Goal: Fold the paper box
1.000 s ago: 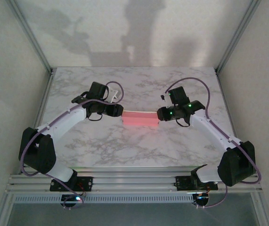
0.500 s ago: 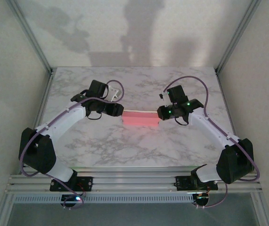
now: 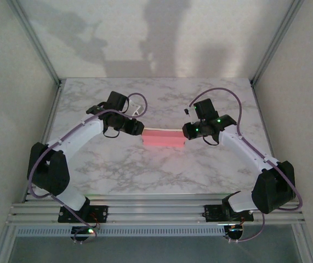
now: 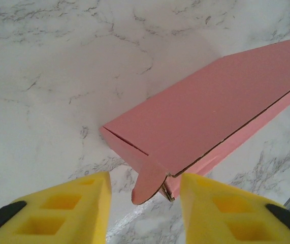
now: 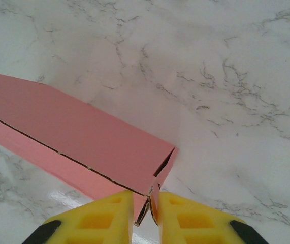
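Our left gripper [image 4: 145,179], yellow fingers partly open, straddles the rounded tab [image 4: 148,185] of the flat pink cardboard paper box [image 4: 211,109] without holding it; our right gripper [image 5: 146,197] is nearly closed about the opposite end flap [image 5: 162,169], pinching or not we cannot tell. The box lies on the white marble table [image 4: 53,76] between both arms, so we should nudge the tab in squarely while the right end is braced.
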### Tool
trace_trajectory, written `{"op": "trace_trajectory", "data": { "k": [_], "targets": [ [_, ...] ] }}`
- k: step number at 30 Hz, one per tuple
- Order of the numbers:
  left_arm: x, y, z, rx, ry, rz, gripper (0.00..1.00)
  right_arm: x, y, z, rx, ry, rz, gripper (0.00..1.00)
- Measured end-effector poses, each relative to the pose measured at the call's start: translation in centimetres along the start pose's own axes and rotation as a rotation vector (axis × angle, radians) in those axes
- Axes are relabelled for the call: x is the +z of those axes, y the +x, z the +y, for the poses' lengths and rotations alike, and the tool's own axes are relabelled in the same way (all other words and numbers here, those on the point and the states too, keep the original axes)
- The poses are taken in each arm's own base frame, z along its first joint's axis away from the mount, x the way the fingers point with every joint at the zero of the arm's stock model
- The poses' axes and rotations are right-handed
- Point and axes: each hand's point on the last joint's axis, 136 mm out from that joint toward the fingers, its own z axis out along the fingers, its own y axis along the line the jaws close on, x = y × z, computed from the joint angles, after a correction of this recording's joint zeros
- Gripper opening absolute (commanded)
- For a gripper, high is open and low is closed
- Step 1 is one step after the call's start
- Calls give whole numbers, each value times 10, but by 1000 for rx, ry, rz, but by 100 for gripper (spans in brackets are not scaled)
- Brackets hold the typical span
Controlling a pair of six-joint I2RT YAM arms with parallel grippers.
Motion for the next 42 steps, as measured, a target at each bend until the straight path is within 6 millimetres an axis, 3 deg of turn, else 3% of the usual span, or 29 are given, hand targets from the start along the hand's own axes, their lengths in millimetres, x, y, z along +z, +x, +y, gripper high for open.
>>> {"op": "trace_trajectory", "data": {
  "k": [4, 15, 42],
  "targets": [
    [0, 0, 0, 3, -1, 3, 29, 1, 1, 0, 1, 0, 4, 19],
    [-2, -4, -11, 1, 10, 2, 8, 3, 1, 0, 2, 1, 9, 15],
    [9, -13, -17, -237, 45, -38, 2, 3, 1, -4, 15, 48, 3, 8]
  ]
}}
